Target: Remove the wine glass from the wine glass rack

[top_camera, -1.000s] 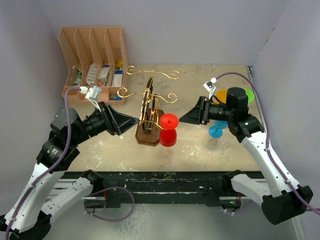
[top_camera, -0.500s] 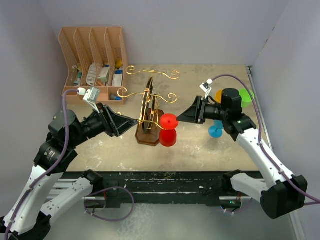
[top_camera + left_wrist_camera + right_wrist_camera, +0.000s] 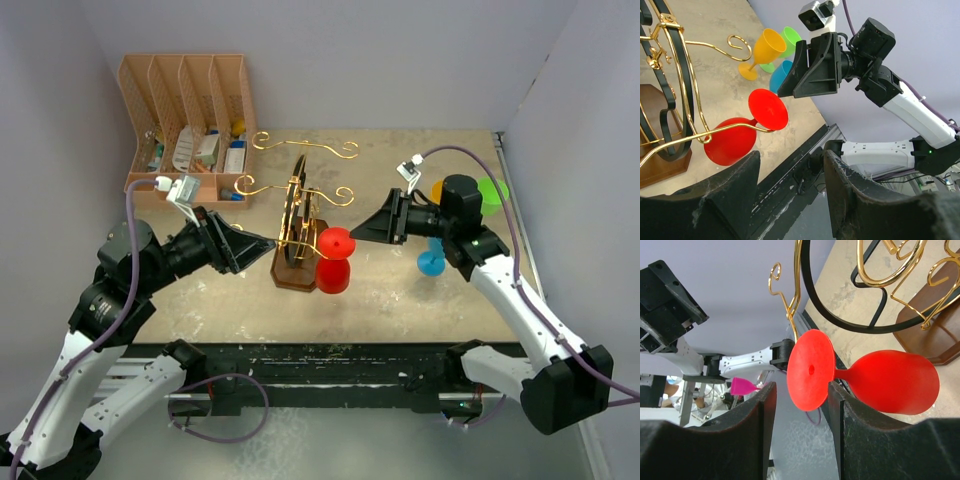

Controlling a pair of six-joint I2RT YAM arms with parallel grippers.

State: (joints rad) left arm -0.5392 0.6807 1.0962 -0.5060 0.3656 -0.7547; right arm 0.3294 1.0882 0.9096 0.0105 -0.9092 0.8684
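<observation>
A red wine glass [image 3: 335,262] hangs bowl down by its stem from a low gold arm of the wine glass rack [image 3: 294,228], whose wooden base stands mid-table. My right gripper [image 3: 364,236] is open just right of the glass, at the level of its foot. In the right wrist view the round red foot [image 3: 810,369] sits at the tips of the open fingers [image 3: 747,432], nearer the right one. My left gripper [image 3: 268,243] is open on the rack's left side. The left wrist view shows the red glass [image 3: 731,142] beyond its empty fingers [image 3: 850,190].
Orange [image 3: 440,188], green [image 3: 493,188] and blue [image 3: 432,262] glasses stand at the right, behind my right arm. A peach slotted organiser [image 3: 185,110] with small bottles fills the back left corner. Grey walls close in both sides.
My right gripper has moved left, closer to the red glass's foot. The left arm shifted slightly and then held. The glass still hangs on the rack.
</observation>
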